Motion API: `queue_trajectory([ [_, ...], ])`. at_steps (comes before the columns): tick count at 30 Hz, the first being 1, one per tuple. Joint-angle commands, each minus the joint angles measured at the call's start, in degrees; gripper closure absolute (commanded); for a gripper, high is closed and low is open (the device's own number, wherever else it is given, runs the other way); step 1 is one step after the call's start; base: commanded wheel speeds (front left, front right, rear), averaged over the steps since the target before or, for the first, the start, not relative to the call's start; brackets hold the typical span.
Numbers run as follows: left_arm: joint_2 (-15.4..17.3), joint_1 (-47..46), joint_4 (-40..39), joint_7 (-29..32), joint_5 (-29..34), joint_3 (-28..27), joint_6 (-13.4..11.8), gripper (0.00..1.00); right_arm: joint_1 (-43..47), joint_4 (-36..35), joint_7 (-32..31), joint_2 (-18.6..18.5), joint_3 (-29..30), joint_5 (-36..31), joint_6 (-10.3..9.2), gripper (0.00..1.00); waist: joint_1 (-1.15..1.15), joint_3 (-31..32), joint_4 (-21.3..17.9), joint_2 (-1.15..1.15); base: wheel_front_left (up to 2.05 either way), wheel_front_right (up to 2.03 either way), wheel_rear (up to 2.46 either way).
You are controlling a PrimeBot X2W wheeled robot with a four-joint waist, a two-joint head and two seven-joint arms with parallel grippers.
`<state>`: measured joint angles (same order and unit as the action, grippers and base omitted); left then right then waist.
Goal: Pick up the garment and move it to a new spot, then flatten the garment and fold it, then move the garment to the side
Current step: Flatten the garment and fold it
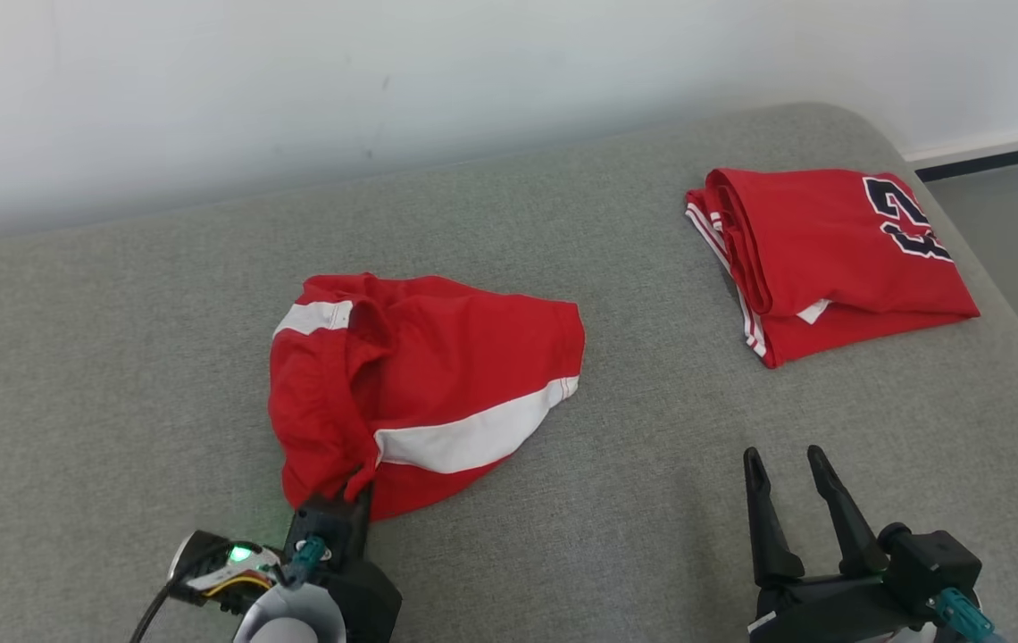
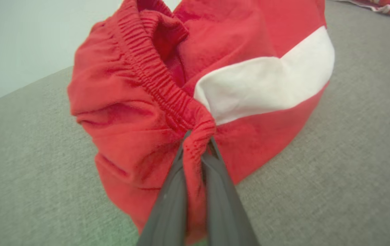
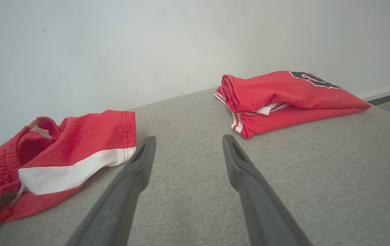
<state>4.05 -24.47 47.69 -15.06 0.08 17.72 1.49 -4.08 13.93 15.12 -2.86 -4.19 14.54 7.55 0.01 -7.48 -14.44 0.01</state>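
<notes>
Gripping waistband point(image 2: 154, 80) of red shorts point(image 1: 438, 357) with left end effector point(image 2: 198, 137).

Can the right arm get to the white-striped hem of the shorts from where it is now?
Probably yes. The right gripper stands open over bare cushion, nothing lies between it and the shorts, and the folded jersey lies farther back. The left gripper pinches the waistband.
</notes>
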Motion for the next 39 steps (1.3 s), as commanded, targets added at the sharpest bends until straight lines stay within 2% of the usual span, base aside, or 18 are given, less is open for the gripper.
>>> queue_trajectory([
  [1, -0.3, 0.0, -1.6, -0.1, -1.6, -0.5, 0.4, 1.00, 0.5, -0.2, 0.0, 0.0, 0.4, 0.0, -0.11, 0.00, -0.01, 0.6, 0.9, -0.01, 0.00, 0.00, 0.00],
  [8, -0.9, 2.9, -9.4, -0.1, -7.5, -2.8, 1.9, 1.00, 2.0, 0.1, 0.0, 0.0, 0.4, 0.7, -0.11, 0.00, -0.01, 2.1, 3.6, -0.01, 0.00, 0.00, 0.00],
  [12, -1.0, 6.7, -15.6, -0.1, -11.1, -5.2, 1.8, 1.00, 2.2, 0.1, 0.0, 0.0, 0.3, 0.9, -0.11, 0.00, -0.01, 2.9, 6.0, -0.01, 0.00, 0.00, 0.00],
  [15, -1.1, 11.8, -20.3, -0.1, -14.9, -9.1, 1.1, 1.00, 2.6, 0.0, 0.0, 0.0, 0.6, 1.0, -0.11, 0.00, -0.01, 3.2, 8.2, -0.01, 0.00, 0.00, 0.00],
  [23, -1.2, 18.5, -21.6, -0.2, -19.3, -14.8, 0.5, 1.00, 2.2, 0.6, 0.0, 0.0, 0.6, 0.9, -0.11, 0.00, -0.01, 3.1, 10.0, -0.01, 0.00, 0.00, 0.00],
  [24, -1.1, 18.5, -21.3, -0.2, -19.3, -15.2, 0.6, 0.85, 2.2, 0.6, 0.0, 0.0, 0.6, 0.9, -0.11, 0.00, -0.01, 3.0, 10.0, -0.01, 0.00, 0.00, 0.00],
  [25, -1.1, 18.5, -21.0, -0.2, -19.2, -15.5, 0.6, 0.60, 2.1, 0.7, 0.0, 0.0, 0.6, 0.9, -0.11, 0.00, -0.01, 3.0, 10.1, -0.01, 0.00, 0.00, 0.00],
  [26, -1.1, 18.6, -20.5, -0.2, -19.0, -15.7, 0.7, 0.00, 2.1, 0.8, 0.0, 0.0, 0.5, 0.9, -0.11, 0.00, -0.01, 3.0, 10.1, -0.01, 0.00, 0.00, 0.00],
  [33, -1.2, 18.6, -24.1, -0.2, -16.4, -17.6, 0.9, 0.00, 2.4, 1.0, 0.0, 0.0, 0.6, 0.6, -0.11, 0.00, -0.01, 3.1, 10.4, -0.01, 0.00, 0.00, 0.00],
  [39, -1.2, 19.4, -27.6, -0.2, -11.6, -13.5, 1.6, 0.00, 2.6, 2.6, 0.0, 0.0, -0.2, -0.1, -0.11, 0.00, -0.01, 3.4, 10.9, -0.01, 0.00, 0.00, 0.00],
])
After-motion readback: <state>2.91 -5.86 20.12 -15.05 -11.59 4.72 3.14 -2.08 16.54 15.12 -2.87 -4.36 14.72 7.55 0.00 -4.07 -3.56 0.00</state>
